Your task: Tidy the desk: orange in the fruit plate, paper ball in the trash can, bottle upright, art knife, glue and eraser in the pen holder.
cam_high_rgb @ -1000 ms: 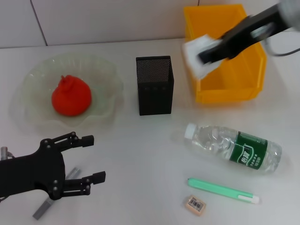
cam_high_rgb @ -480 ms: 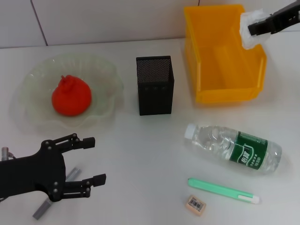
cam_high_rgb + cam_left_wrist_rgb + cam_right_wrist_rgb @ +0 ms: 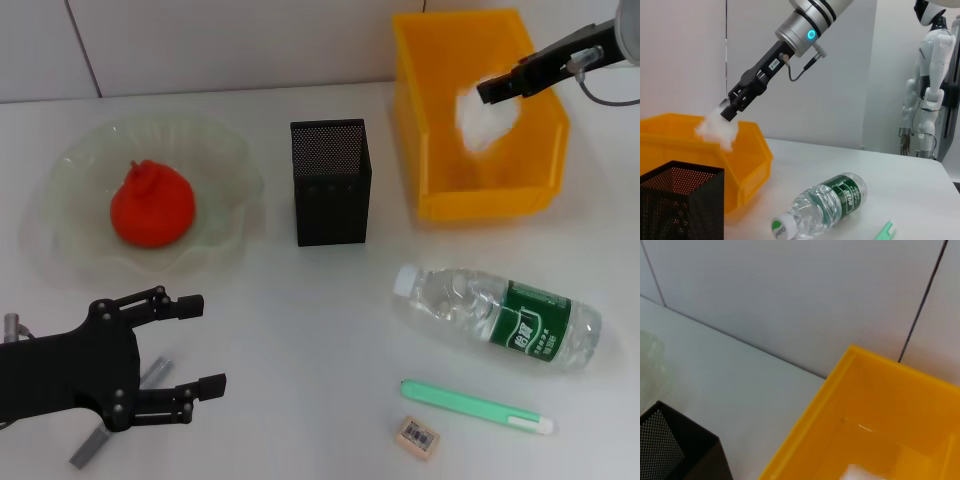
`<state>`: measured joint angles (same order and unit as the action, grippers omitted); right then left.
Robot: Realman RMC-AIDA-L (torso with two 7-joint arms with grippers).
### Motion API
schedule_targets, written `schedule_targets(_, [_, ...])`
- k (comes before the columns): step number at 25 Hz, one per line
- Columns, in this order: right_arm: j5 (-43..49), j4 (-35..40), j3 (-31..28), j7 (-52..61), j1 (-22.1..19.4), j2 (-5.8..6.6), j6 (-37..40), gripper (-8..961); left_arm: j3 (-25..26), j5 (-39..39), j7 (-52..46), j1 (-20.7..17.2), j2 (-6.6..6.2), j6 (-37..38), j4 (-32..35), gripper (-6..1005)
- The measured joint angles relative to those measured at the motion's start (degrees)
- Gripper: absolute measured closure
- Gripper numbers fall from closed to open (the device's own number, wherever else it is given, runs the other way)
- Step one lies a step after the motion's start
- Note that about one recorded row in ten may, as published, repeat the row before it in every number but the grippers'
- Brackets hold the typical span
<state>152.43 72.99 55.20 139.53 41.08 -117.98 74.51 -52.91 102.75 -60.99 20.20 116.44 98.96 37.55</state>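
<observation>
My right gripper (image 3: pixel 492 92) hangs open over the yellow trash can (image 3: pixel 480 200). The white paper ball (image 3: pixel 488 118) is blurred just under its tip, inside the can's mouth; the left wrist view shows the paper ball (image 3: pixel 716 130) below that tip. The orange (image 3: pixel 150 208) lies in the fruit plate (image 3: pixel 232 160). The black mesh pen holder (image 3: pixel 330 182) stands mid-table. The bottle (image 3: pixel 500 320) lies on its side. In front of it are the slim green art knife (image 3: pixel 475 406) and the eraser (image 3: pixel 418 437). My left gripper (image 3: pixel 204 341) rests open at the front left.
A grey stick (image 3: pixel 92 446) pokes out from under my left gripper; I cannot tell whether it is the glue. A tiled wall runs behind the table. A white humanoid robot (image 3: pixel 927 75) stands far off in the left wrist view.
My right gripper carried the paper ball from the trash can's left wall across to its right side, then back over its middle, where the ball has come loose below the tip. The left arm has not moved.
</observation>
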Motion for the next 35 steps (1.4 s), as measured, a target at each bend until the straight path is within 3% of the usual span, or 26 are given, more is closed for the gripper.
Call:
schedule_targets(7, [0.09,0.55,0.09,0.47,0.40,-0.15,1.10,208,0.00,0.00,0.04,-0.24,0.01,-0.04,0.07,137])
schedule_targets(9, [0.12,1.66,0.10,0.84,0.42,-0.16,2.58,188,-0.01,-0.01,0.05,-0.35,0.01,-0.11,0.07,137])
schedule_targets(15, [-0.20,13.82,-0.08,1.66,-0.15,-0.82,17.04,127,0.09,-0.01,0.07,-0.55,0.02,-0.21,0.01,138])
schedule_targets(18, [-0.41,18.69,1.66,2.14,-0.22,-0.95,26.61,127,0.36,-0.01,0.09,-0.62,0.02,-0.41,-0.24,138])
schedule_targets(20, [-0.43,19.28,3.89,2.16,-0.55,-1.05,28.84,127,0.38,-0.01,0.08,-0.62,0.02,-0.46,-0.25,138])
schedule_targets(28, [-0.41,18.07,14.01,4.03,-2.18,-1.28,29.39,128,0.41,-0.01,0.09,-0.64,0.27,-0.63,-0.37,138])
schedule_targets(35, [3.59,18.67,15.03,4.63,-2.41,-1.13,35.56,128,0.51,-0.01,0.05,-0.83,0.28,-0.63,-0.38,138])
